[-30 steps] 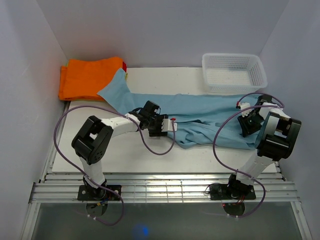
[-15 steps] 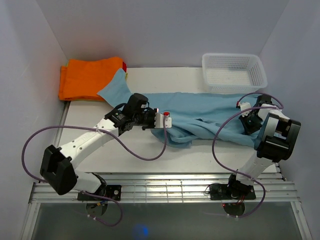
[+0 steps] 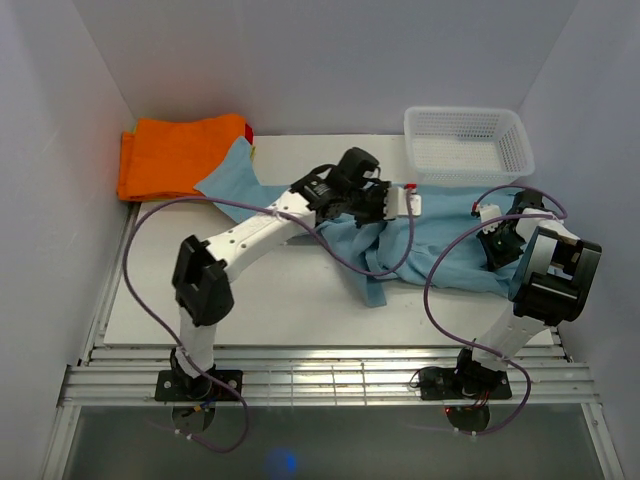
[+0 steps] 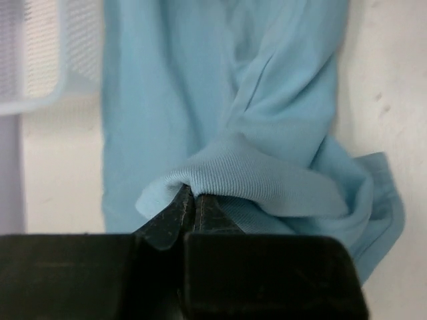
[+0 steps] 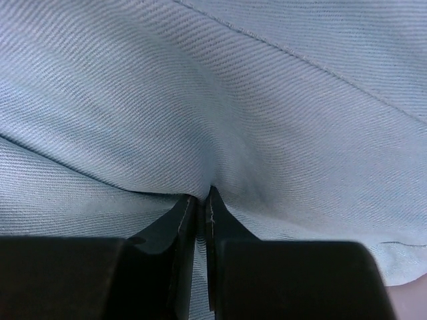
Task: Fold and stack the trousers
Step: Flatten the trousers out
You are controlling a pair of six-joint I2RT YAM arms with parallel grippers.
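The light sky-blue trousers (image 3: 440,240) lie bunched across the middle and right of the table, one leg reaching back left toward the orange garment. My left gripper (image 3: 412,200) is shut on a ribbed edge of the trousers (image 4: 267,180) and holds it lifted near the basket; its fingertips (image 4: 193,200) pinch the fold. My right gripper (image 3: 492,240) is shut on a pinch of the trousers' cloth (image 5: 220,120) at the right side of the table; its fingertips (image 5: 200,200) are pressed into the fabric, which fills that view.
A folded bright orange garment (image 3: 180,155) lies at the back left, with a bit of red and yellow cloth (image 3: 249,133) behind it. A white mesh basket (image 3: 468,145) stands at the back right and shows in the left wrist view (image 4: 40,60). Walls enclose three sides.
My left gripper has carried its hold on the trousers from the table's middle toward the back right, near the basket, dragging the cloth into a bunch. The right gripper has stayed put.
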